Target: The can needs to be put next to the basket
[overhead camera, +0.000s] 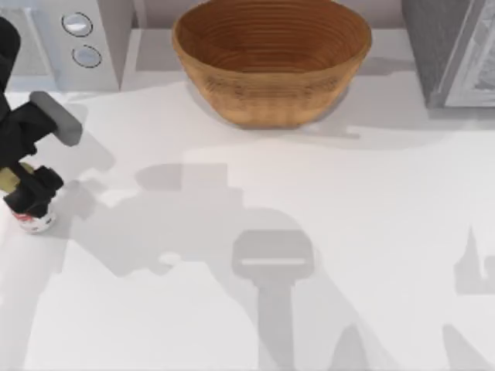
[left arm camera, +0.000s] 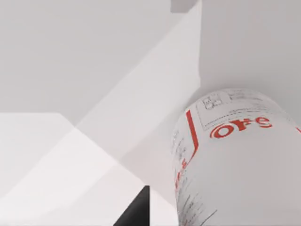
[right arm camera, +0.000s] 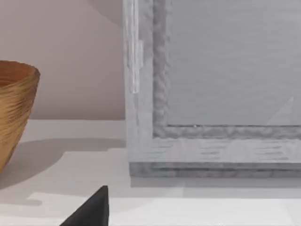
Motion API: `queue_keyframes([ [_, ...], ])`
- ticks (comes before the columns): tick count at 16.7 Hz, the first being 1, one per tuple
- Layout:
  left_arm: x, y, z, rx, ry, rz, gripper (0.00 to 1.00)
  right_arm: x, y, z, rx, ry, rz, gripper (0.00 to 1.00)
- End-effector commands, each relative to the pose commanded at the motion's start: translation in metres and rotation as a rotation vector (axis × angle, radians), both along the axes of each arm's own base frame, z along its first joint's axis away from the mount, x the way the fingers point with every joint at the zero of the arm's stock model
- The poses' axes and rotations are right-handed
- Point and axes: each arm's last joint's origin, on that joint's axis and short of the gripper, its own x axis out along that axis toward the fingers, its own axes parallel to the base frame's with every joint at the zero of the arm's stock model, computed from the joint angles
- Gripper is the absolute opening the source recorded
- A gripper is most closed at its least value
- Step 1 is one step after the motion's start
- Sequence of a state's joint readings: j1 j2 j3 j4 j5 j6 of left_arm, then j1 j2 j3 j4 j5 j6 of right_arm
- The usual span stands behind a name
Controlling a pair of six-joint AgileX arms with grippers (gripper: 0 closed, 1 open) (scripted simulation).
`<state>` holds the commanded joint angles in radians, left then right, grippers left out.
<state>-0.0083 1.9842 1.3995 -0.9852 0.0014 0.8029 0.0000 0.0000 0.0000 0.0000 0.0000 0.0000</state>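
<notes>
The can (overhead camera: 35,221), a small white tin with red print and a pale gold top, is at the table's far left edge. My left gripper (overhead camera: 29,199) is shut on it from above, black fingers covering most of it. In the left wrist view the can (left arm camera: 235,160) looms close beside one dark fingertip (left arm camera: 136,213). The basket (overhead camera: 271,58), a big orange-brown woven bowl, stands at the back middle, far from the can. Its side (right arm camera: 14,108) shows in the right wrist view. My right gripper is parked and open, with one black fingertip (right arm camera: 91,209) low over the table.
A pale appliance with two round knobs (overhead camera: 77,35) stands at the back left, just behind my left arm. A grey box-like appliance (overhead camera: 452,50) fills the back right corner. Bare white tabletop (overhead camera: 271,232) stretches between the can and the basket.
</notes>
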Motion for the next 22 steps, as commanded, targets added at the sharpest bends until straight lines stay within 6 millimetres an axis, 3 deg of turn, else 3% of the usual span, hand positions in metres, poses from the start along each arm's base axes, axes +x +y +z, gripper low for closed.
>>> queue_keyframes([
  [7,0.0,0.0,0.0,0.0,0.0,0.0,0.02,0.0,0.0,0.0,0.0,0.0,0.0,1.0],
  [17,0.0,0.0,0.001,0.0,-0.002,-0.001,0.0,0.0,0.0,0.0,0.0,0.0,0.0,1.0],
  [19,0.0,-0.012,0.002,0.003,0.007,0.0,0.0,0.0,0.0,0.0,0.0,0.0,0.0,1.0],
  [22,0.001,-0.057,0.005,0.017,0.028,0.005,0.0,0.0,0.0,0.0,0.0,0.0,0.0,1.0],
])
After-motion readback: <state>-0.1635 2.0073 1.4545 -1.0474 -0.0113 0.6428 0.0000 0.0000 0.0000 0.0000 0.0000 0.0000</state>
